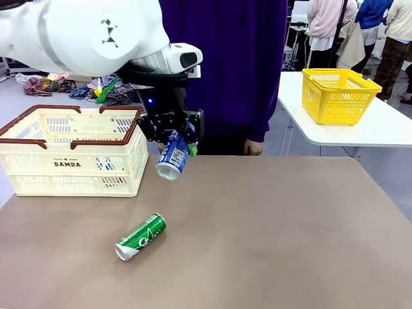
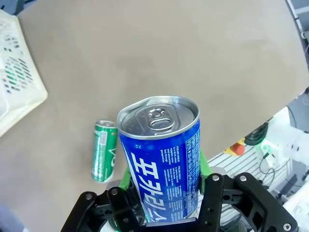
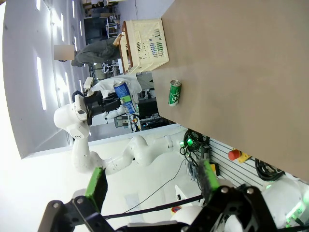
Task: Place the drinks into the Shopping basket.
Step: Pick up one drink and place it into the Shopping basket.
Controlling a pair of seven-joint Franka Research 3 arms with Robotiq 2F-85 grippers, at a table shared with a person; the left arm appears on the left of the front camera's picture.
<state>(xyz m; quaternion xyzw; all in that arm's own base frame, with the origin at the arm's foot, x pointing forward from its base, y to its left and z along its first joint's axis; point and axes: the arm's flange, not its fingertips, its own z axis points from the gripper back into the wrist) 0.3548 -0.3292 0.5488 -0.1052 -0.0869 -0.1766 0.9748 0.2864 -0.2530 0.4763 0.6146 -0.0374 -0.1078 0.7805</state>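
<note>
My left gripper point(image 1: 175, 148) is shut on a blue can point(image 1: 172, 158) with white lettering, held tilted in the air just right of the Shopping basket point(image 1: 71, 151). In the left wrist view the blue can point(image 2: 161, 154) sits between the green pads, silver top facing the camera. A green can point(image 1: 140, 236) lies on its side on the brown table near the front; the same green can point(image 2: 105, 150) shows below the held one. My right gripper point(image 3: 152, 181) stands open with nothing in it, far from the green can point(image 3: 175, 92) and the basket point(image 3: 145, 43).
A person in a purple top point(image 1: 225, 64) stands at the far side, one hand point(image 1: 253, 148) at the table edge. A yellow basket point(image 1: 340, 95) sits on a separate white table at the back right. The right half of the brown table point(image 1: 290, 232) is bare.
</note>
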